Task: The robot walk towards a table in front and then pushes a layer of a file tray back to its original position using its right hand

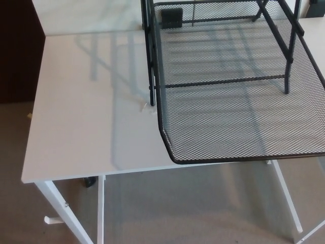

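Black wire-mesh file tray [238, 101] sits on the white tabletop [86, 112], its lowest layer [228, 137] pulled out flat, front rim jutting past the tabletop's near edge; thin black frame posts rise above the mesh, and no robot hand is in shot to place it against

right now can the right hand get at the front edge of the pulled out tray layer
Probably yes, though the right hand is not in view. The tray layer juts past the front edge of the white table, and nothing stands before its front rim.
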Robot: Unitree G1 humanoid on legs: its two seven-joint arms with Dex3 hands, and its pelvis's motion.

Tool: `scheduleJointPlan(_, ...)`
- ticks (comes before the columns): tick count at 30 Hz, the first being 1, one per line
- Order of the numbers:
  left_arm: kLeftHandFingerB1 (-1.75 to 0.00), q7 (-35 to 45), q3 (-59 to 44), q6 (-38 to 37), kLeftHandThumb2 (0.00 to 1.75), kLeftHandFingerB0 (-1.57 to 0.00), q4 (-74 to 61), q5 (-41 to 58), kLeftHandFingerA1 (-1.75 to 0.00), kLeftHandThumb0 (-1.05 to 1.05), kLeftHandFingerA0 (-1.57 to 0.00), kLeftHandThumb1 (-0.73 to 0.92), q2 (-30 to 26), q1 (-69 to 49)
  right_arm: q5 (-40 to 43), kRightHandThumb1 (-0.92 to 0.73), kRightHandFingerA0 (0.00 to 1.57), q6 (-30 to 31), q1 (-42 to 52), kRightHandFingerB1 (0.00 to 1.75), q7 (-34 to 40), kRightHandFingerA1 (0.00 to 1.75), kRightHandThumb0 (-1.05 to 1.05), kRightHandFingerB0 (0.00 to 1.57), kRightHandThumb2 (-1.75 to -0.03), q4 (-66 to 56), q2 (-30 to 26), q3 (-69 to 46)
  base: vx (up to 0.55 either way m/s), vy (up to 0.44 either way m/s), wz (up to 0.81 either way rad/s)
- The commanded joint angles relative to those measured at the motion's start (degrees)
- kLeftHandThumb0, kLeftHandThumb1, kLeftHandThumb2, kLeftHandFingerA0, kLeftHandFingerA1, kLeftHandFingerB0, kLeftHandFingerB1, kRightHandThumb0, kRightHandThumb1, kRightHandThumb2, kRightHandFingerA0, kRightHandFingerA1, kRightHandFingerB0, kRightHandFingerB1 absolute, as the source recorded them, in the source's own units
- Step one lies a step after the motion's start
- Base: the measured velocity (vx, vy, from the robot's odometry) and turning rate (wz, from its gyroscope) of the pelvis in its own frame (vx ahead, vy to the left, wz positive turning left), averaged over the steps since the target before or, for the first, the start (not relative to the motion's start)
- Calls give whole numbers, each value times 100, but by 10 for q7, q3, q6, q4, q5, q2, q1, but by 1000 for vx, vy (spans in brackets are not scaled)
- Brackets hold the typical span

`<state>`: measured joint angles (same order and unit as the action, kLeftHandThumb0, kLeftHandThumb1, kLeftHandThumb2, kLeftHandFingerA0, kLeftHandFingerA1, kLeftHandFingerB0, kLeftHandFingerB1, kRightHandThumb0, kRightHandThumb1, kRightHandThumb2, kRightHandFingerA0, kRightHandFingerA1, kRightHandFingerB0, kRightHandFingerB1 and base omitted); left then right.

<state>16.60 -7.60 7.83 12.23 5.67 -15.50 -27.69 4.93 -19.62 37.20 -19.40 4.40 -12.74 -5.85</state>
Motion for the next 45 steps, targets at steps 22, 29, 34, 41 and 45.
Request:
scheduleJointPlan(22,-50,5,-2,17,86,-20,-25,-1,-53,-2,-26,44,-9,-3,65,-37,62,-72,160,46,-5,53,-52,49,-75,-558,17,-1,0,0,0)
scheduleJointPlan(29,-50,1,-1,9,86,-21,-15,-6,-54,-2,-27,43,-8,3,-97,-51,46,-87,22,36,38,37,-58,45,-58,-531,58,-27,0,0,0)
scheduleJointPlan(34,-50,1,-1,28,86,-21,-34,-2,-54,-2,-28,44,-9,1,-238,-57,41,-92,-81,36,80,37,-60,41,-58,-480,75,-25,0,0,0)
scheduleJointPlan(41,-50,11,-3,31,87,-21,-40,4,-53,-2,-26,45,-13,5,-389,-57,18,-58,-195,34,116,35,-65,25,-57,-393,58,6,0,0,0)
scheduleJointPlan(45,-50,12,1,20,86,-21,-31,-5,-54,-3,-27,44,-19,11,-427,-57,16,-35,-227,32,116,31,-65,19,-57,-354,41,25,0,0,0)
